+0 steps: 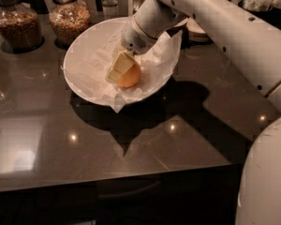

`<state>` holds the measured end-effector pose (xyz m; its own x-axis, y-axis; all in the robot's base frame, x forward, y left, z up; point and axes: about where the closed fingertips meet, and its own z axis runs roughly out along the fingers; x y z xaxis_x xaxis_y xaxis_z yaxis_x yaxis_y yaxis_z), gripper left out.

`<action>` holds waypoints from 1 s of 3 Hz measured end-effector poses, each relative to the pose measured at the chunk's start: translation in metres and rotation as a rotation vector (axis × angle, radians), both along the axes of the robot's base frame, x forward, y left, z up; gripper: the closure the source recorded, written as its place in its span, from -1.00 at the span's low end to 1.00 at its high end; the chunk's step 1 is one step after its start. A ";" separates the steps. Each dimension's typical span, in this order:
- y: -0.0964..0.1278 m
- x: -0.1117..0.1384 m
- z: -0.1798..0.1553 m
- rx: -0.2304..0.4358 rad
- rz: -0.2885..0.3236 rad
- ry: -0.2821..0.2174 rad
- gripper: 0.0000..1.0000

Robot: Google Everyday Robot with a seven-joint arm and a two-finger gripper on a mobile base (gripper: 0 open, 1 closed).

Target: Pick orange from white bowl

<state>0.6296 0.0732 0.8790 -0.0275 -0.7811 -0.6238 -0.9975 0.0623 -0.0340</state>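
Note:
The orange (131,75) lies in the white bowl (82,76) on the crinkled white paper lining (161,55), right of the bowl's middle. The bowl stands tilted on the dark glossy table, at the back centre. My gripper (121,69) reaches down into the bowl from the upper right and sits against the orange's upper left side, covering part of it. The white arm (215,18) crosses the bowl's far rim.
Two glass jars of grain (18,25) (69,14) stand behind the bowl at the back left. A small cream dish (197,30) sits behind the arm at the back right. The table's front edge (107,179) runs across the lower view.

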 end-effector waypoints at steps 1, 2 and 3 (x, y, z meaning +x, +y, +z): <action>0.000 -0.007 -0.016 0.006 -0.017 0.044 -0.32; -0.001 -0.008 -0.015 0.005 -0.021 0.049 -0.39; -0.002 -0.009 -0.015 0.003 -0.026 0.053 -0.50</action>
<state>0.6210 0.0708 0.8637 -0.0813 -0.7775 -0.6236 -0.9959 0.0885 0.0195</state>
